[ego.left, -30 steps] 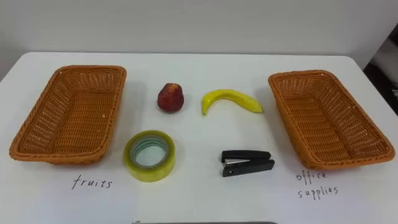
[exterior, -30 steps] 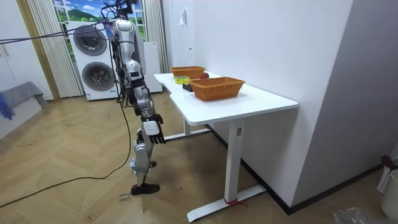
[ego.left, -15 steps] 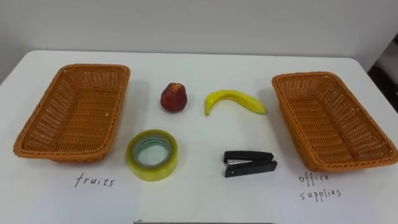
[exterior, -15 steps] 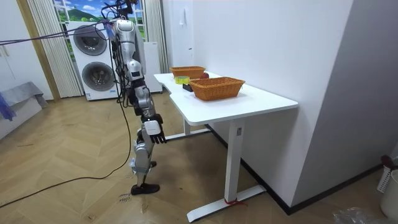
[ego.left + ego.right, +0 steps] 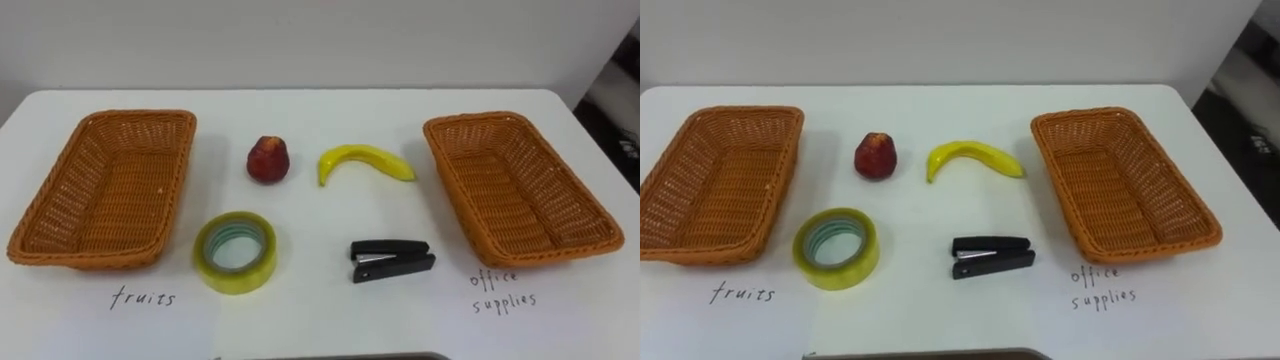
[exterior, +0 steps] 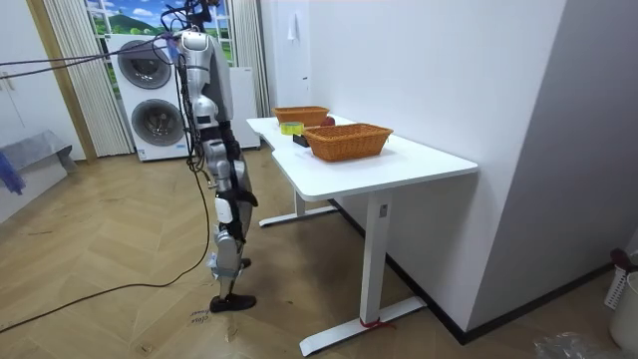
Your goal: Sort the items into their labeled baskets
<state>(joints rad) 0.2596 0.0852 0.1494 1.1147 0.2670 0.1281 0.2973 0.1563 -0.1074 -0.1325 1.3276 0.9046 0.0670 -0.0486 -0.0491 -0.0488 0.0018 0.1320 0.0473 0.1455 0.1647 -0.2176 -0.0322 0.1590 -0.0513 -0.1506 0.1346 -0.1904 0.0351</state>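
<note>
While nothing is sorted yet, I read this as the opening step; red fruit [image 5: 269, 160] and banana [image 5: 364, 162] lie mid-desk [image 5: 310, 222], tape roll [image 5: 235, 251] and stapler [image 5: 392, 260] toward its front edge, between left basket [image 5: 140, 114] and right basket [image 5: 475, 118]; my right hand [image 6: 227, 209] hangs low, its fingers I cannot tell; next, a reach for one item.

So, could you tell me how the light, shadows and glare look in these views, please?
Left eye view: soft, even light on the white table, no harsh glare; the black stapler and the yellow-green tape roll cast only faint, short shadows, and the tape's rim has a pale sheen. Room view: the space under the table is dimmer than its bright top.
</note>
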